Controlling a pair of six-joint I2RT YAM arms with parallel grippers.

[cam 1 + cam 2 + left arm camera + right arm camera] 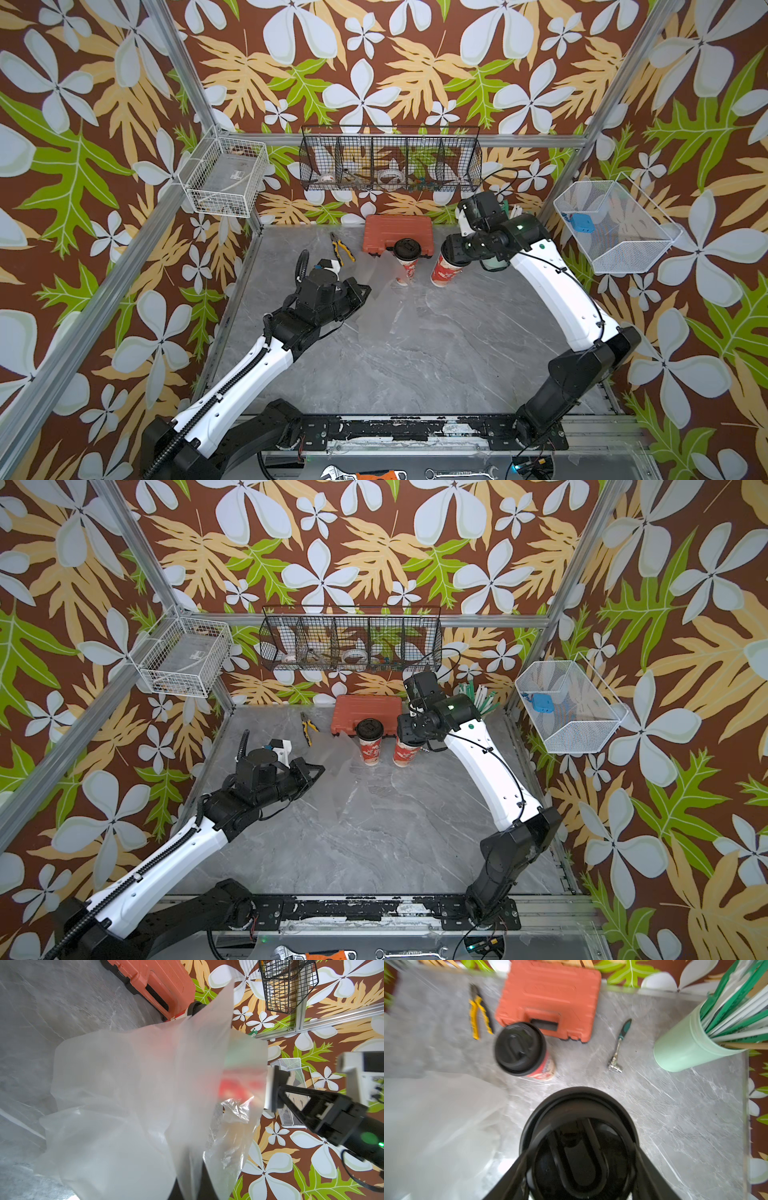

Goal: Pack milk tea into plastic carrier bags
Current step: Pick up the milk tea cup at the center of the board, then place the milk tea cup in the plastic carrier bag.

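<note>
Two red milk tea cups with black lids are at the back of the grey table. One cup [407,266] [370,746] [525,1051] stands free and upright. The other cup [445,272] [404,753] is up off the table and leans a little, and my right gripper [451,254] [405,734] [579,1167] is shut on it from above, its fingers [517,1172] flanking the lid [579,1136]. My left gripper [368,291] [322,769] [191,1192] is shut on a clear plastic carrier bag [135,1095] [374,320] [340,779], which hangs from the jaws down to the table, left of the cups.
An orange tool case [397,232] lies behind the cups, with yellow pliers [343,249] to its left. A ratchet [617,1049] and a mint-green cup of straws [685,1051] sit at the back right. Wire baskets [390,162] hang on the walls.
</note>
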